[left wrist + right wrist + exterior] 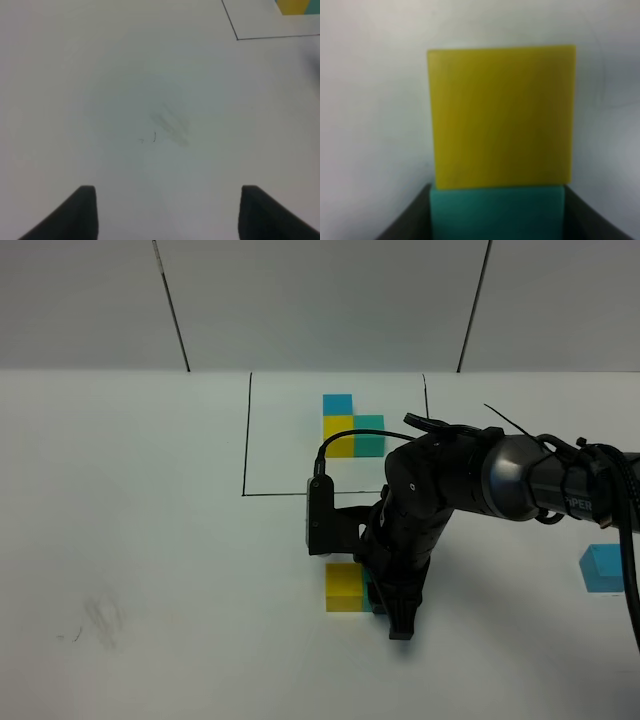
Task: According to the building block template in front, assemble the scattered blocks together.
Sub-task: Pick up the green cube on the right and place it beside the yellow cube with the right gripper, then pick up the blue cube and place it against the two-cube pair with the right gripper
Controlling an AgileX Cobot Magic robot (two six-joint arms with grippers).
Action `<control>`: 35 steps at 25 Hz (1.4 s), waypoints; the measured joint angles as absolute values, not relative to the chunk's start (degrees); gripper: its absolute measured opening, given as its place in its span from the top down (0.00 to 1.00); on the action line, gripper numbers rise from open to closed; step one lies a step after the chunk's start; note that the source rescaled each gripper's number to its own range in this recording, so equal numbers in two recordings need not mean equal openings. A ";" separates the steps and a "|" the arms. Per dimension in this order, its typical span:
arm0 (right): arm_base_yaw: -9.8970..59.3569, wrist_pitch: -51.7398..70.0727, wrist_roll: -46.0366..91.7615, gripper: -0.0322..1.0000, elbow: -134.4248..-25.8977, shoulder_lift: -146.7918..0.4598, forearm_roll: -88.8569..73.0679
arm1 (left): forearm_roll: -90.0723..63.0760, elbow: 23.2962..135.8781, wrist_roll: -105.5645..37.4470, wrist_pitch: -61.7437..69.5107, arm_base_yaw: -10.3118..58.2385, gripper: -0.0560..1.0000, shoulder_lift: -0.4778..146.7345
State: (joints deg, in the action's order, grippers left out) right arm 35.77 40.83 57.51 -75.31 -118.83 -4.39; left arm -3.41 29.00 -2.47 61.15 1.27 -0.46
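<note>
Clamps the teal block (496, 207) in the right gripper (496, 220), flush against the yellow block (343, 602), mid-table (150, 540), just in front of the template (350, 427). Sets the pair's long axis left to right, yellow leftward, edges square to the template's outline. Hides nearly all the teal under the arm (470, 475) overhead. Shows the blue block (601, 568) far right, well apart. Holds the left gripper (170, 215) spread and empty, only tips in view.

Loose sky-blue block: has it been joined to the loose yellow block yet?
No, the loose sky-blue block sits alone far to the right, well apart from the loose yellow block.
</note>
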 joint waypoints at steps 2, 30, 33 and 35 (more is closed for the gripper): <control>35.77 40.83 57.51 0.97 -75.31 -118.83 -4.39 | -3.41 29.00 -2.47 61.15 1.27 0.59 -0.46; 27.41 48.04 -4.64 0.25 -67.84 -98.12 10.68 | -3.41 29.00 -2.47 61.15 1.27 0.59 -0.46; 23.27 47.52 -14.02 0.26 -63.83 -94.12 14.90 | -3.41 29.00 -2.47 61.15 1.27 0.59 -0.46; 20.39 47.22 -17.48 0.26 -61.95 -92.75 16.09 | -3.41 29.00 -2.47 61.15 1.27 0.59 -0.46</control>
